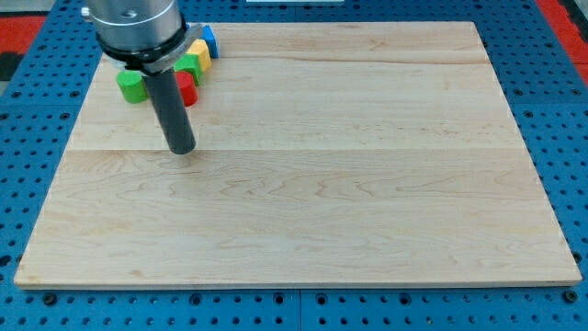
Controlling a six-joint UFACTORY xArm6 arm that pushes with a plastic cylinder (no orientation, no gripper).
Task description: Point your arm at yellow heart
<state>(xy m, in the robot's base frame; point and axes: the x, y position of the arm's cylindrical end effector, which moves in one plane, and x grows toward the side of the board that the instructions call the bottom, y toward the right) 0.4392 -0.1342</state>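
Red block [199, 50] partly hidden by rod | my tip [182, 150] below cluster | no fingers

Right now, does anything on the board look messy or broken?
Nothing looks broken or spilled. The blocks are just bunched up at the view's top left: a green block, a red block, another green one, a yellow block and a blue block, partly hidden behind my arm. My tip rests below them, touching none.

arm [138, 23] cut off at top, hiding block shapes behind rod [170, 101]
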